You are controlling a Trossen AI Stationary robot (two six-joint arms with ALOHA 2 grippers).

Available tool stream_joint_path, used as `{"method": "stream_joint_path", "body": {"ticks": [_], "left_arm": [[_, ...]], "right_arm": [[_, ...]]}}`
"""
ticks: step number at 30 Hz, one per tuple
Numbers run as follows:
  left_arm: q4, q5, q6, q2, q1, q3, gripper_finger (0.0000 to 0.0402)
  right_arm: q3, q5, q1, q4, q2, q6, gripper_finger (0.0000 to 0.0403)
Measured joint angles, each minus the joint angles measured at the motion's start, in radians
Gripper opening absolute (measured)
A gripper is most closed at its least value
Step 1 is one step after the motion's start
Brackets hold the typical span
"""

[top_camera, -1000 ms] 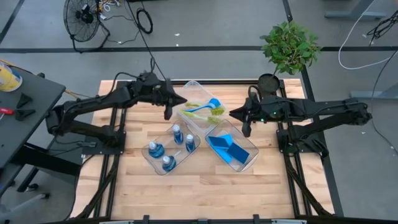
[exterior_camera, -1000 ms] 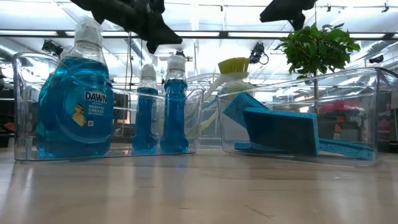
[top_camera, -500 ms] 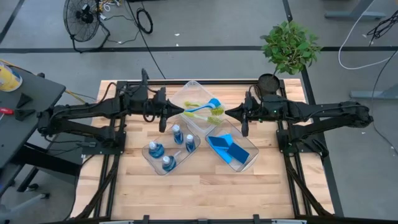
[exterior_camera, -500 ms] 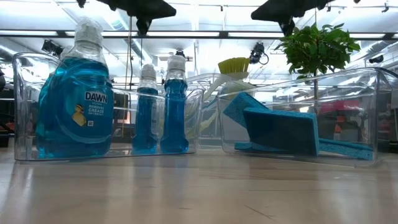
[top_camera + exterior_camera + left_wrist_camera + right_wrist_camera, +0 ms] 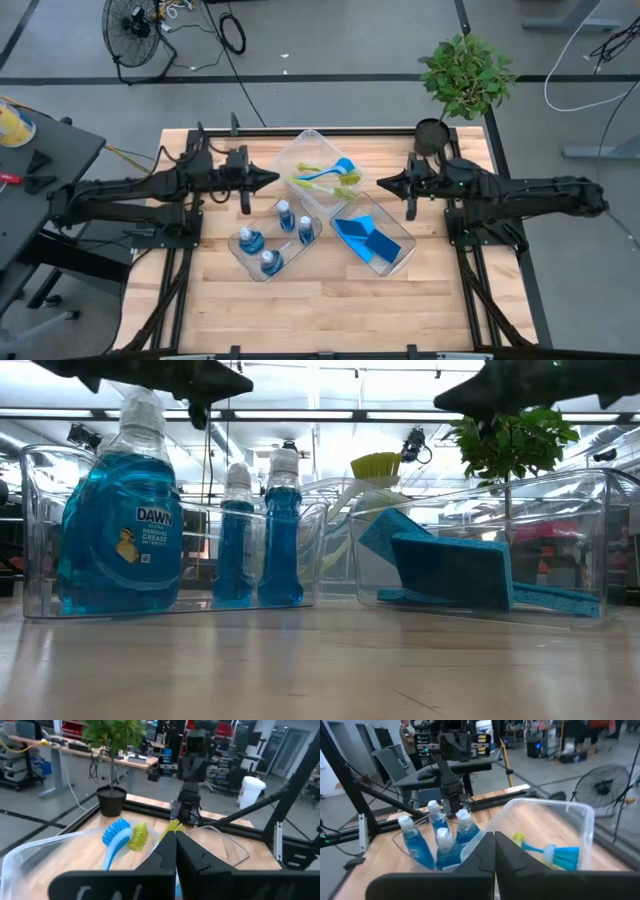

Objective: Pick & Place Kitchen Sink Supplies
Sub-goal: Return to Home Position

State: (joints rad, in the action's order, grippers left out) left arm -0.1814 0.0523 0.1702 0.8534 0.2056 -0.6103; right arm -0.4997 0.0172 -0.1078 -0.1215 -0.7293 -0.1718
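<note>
Four bottles of blue liquid (image 5: 272, 236) are standing in the near left bin (image 5: 233, 249); blue sponges (image 5: 365, 240) are leaning in the near right bin (image 5: 408, 244). Farther back, seemingly three brushes (image 5: 328, 176) are lying in the far bin (image 5: 305, 135); the left gripper (image 5: 273, 179) and right gripper (image 5: 379, 183) are hovering either side, fingers pressed together, holding nothing.

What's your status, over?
Left hand shut, empty, left of bins. Right hand shut, empty, right of bins. Bottles, sponges, brushes all in bins. Nothing blocking.
</note>
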Motion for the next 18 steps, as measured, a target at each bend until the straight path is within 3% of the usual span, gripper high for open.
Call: {"method": "stream_joint_path", "body": {"ticks": [10,18], "left_arm": [[0.055,0.003,-0.046,-0.199,0.0,0.081,0.0001],[0.069,-0.051,-0.048,-0.444,0.001,0.233,0.0001]], "right_arm": [[0.118,0.0,-0.033,-0.01,0.18,0.049,0.0],[0.123,0.025,-0.042,0.15,0.351,0.069,0.0]]}}
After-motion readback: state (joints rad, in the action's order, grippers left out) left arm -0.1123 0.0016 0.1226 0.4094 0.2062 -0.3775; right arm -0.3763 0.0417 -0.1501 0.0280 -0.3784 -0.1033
